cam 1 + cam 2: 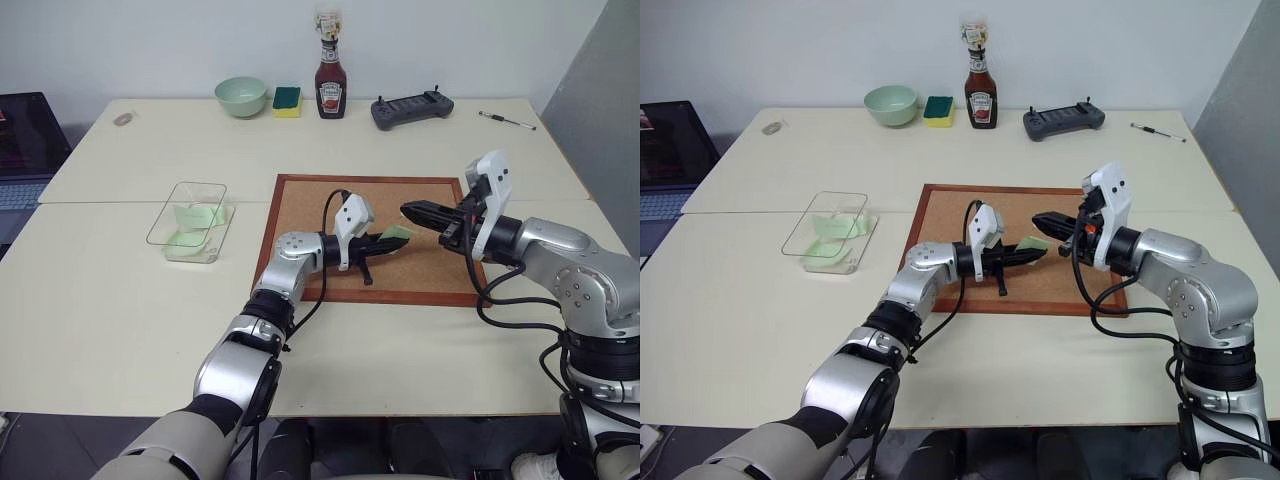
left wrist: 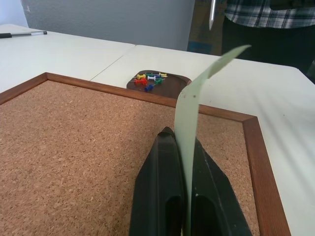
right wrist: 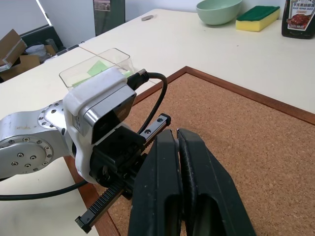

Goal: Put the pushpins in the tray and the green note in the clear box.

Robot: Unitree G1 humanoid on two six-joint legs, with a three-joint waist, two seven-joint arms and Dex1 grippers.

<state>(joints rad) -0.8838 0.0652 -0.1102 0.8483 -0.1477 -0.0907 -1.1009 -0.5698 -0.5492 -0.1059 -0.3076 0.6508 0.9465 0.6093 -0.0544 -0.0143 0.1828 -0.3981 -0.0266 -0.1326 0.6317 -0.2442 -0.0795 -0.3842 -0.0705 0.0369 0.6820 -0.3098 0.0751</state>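
Over one corkboard (image 1: 400,215), left hand (image 1: 398,237) pinches one green note (image 2: 197,108); right hand (image 1: 412,211) clenched, seemingly empty.

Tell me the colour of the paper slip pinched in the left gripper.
Pale green; the green note shows best in the left wrist view.

A corkboard (image 1: 370,240) lies flat on the table (image 1: 120,300), with the clear box (image 1: 190,220) to its left, notes lying inside it. Behind, along the table's far edge, stand a bowl (image 1: 241,96), a sponge (image 1: 287,100) and a bottle (image 1: 331,85) in a row, then a controller (image 1: 411,108) and a pen (image 1: 506,121) further right.
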